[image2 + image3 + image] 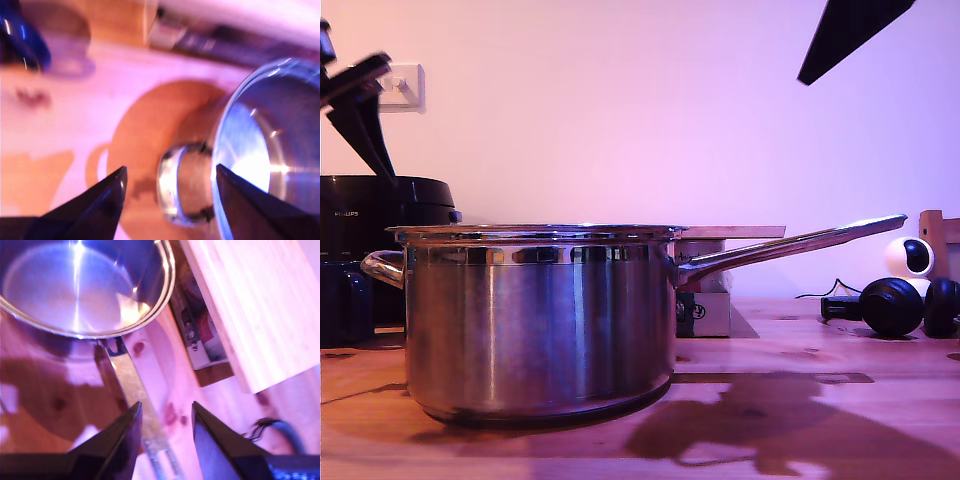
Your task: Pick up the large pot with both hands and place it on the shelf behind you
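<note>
The pot (540, 320) is sitting on the table (820, 400), and I'm holding my first gripper (170, 182) spread above its loop handle (177, 187), my second gripper (165, 415) spread over its long handle (132, 385).

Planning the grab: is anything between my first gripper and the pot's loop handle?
No. In the first wrist view my first gripper hangs open above the loop handle, nothing between.
</note>
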Tool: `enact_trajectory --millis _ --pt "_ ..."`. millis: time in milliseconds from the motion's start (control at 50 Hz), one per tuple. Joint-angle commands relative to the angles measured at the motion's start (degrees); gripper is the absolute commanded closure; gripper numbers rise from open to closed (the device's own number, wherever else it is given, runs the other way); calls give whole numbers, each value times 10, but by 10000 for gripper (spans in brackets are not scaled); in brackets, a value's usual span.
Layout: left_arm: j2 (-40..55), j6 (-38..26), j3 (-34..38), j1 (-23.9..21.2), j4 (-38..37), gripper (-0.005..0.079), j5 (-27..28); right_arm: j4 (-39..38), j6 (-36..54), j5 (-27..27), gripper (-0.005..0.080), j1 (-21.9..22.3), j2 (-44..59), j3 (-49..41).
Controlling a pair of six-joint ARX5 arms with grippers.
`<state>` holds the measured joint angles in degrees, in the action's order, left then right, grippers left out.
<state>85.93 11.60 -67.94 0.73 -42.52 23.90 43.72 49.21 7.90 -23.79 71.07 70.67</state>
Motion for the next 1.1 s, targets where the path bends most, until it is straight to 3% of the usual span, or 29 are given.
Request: enact_trajectory --millis 0,280,560,780,1080 --pt "17 -1 -5 -3 -6 224 1 -11 12 -9 470 -3 4 3" --pt "61 -18 -13 -30 -27 224 -2 -27 28 -26 470 -3 5 3" --pt "81 -33 -14 -58 -39 224 -75 -33 34 -25 470 -4 7 3" --pt "95 -42 -14 -62 -42 225 -103 -36 68 -32 475 -10 35 3" --pt "101 -42 -14 -65 -30 225 -102 -5 53 -65 518 -36 100 5"
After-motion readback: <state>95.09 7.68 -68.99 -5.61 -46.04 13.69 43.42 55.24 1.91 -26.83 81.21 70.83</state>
